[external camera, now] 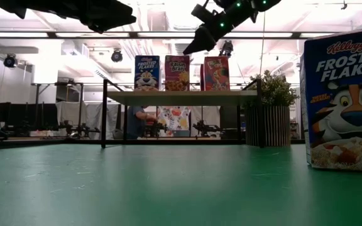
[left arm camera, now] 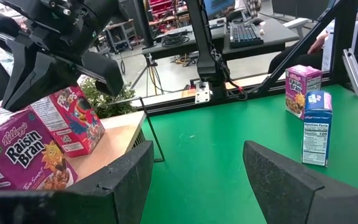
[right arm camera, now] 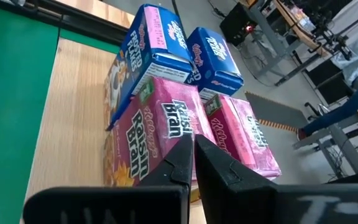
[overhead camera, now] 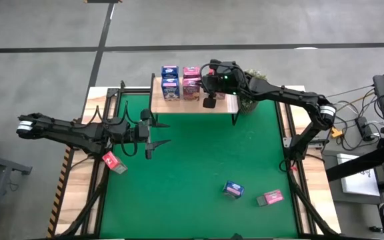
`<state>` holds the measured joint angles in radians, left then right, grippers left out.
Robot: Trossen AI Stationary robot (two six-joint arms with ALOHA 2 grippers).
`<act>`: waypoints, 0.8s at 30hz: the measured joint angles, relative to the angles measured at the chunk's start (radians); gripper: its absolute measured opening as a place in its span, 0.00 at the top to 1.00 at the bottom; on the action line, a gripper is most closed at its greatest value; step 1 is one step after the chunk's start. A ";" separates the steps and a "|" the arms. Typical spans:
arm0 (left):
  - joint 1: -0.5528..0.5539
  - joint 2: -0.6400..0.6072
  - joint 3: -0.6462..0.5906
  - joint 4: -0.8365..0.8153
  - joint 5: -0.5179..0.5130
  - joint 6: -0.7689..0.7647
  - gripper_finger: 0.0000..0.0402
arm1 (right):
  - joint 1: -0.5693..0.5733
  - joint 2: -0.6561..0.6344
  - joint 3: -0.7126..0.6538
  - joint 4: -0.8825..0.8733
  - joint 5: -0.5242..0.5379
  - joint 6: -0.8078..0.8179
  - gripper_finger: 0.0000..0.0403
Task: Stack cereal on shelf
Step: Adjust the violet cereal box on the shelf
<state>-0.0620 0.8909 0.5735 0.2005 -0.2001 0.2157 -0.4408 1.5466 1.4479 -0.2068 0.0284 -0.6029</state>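
High view: the shelf [overhead camera: 179, 105] stands at the far edge of the green mat [overhead camera: 192, 160] with four boxes [overhead camera: 181, 83] in a block on it; the right gripper [overhead camera: 210, 101] hangs over the shelf just beside them, fingers pressed together on nothing; the left gripper [overhead camera: 153, 135] waits over the mat, fingers spread wide and empty; a pink box [overhead camera: 111, 161] lies near it, and a blue box [overhead camera: 233, 189] and another pink one [overhead camera: 270, 197] sit well apart on the near side.

Low view: Frosted Flakes, Raisin Bran and a red box stand upright on the shelf; a Kellogg's Frosted Flakes box [external camera: 343, 100] fills the near right.

Left wrist view: Raisin Bran [left arm camera: 18, 152] is legible.

Right wrist view: the shut fingers [right arm camera: 205, 163] sit just over a Raisin Bran box [right arm camera: 143, 134]; a sideways drift, I judge, could topple the block or nudge a box off the shelf.
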 joint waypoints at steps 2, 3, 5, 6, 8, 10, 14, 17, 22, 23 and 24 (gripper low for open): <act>0.000 0.000 0.000 0.000 0.000 0.000 0.42 | 0.000 -0.005 0.000 0.000 0.000 0.001 0.98; 0.000 0.000 0.000 0.000 0.000 0.000 0.42 | 0.002 -0.006 0.000 0.003 0.000 0.007 0.98; 0.000 0.000 0.000 0.000 0.000 0.000 0.42 | 0.002 -0.010 0.000 0.011 -0.003 0.030 0.98; 0.000 0.000 0.000 0.000 0.000 0.000 0.42 | 0.002 -0.011 0.000 0.011 -0.004 0.036 0.98; 0.000 0.000 0.000 0.000 0.000 0.000 0.42 | 0.002 -0.011 0.000 0.020 -0.005 0.046 0.98; 0.000 0.000 0.000 0.000 0.000 0.000 0.42 | 0.002 -0.009 0.000 0.034 -0.009 0.062 0.98; 0.000 0.000 0.000 0.000 0.000 0.000 0.42 | 0.003 0.005 0.000 0.091 -0.013 0.072 0.98; 0.000 0.000 0.000 0.000 0.000 0.000 0.42 | 0.004 0.019 -0.002 0.153 -0.035 0.079 0.98; 0.000 0.000 0.000 0.000 0.000 0.000 0.42 | 0.004 0.054 0.009 0.192 -0.059 0.080 0.98; 0.000 0.000 0.000 0.001 0.000 0.000 0.42 | 0.004 0.066 0.021 0.192 -0.060 0.080 0.98; 0.000 0.000 0.000 0.001 0.000 0.000 0.42 | 0.004 0.076 0.031 0.188 -0.067 0.086 0.98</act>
<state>-0.0619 0.8906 0.5735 0.2012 -0.2001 0.2153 -0.4366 1.6225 1.4789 -0.0188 -0.0386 -0.5174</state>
